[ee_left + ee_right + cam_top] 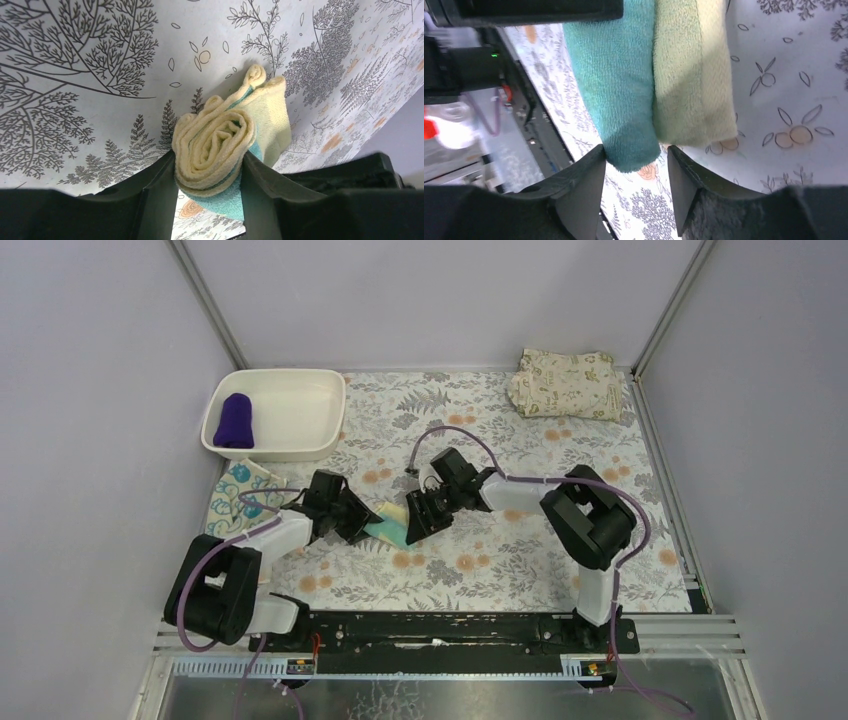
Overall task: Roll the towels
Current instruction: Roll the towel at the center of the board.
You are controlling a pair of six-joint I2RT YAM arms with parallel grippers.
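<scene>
Yellow towel [390, 528], mid-surface, is partly rolled, I judge: left claw [210, 182] pinches one end, right claw [636, 172] stands part open, seemingly loose round the other. Next calls for finishing the roll, then a steady lift to the tub [295, 410], beside the purple towel [236, 420]

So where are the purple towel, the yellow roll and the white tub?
purple towel [234, 421]: top view, middle of the towel.
yellow roll [212, 145]: left wrist view, its coiled end.
white tub [298, 412]: top view, bare floor of the tub.
</scene>
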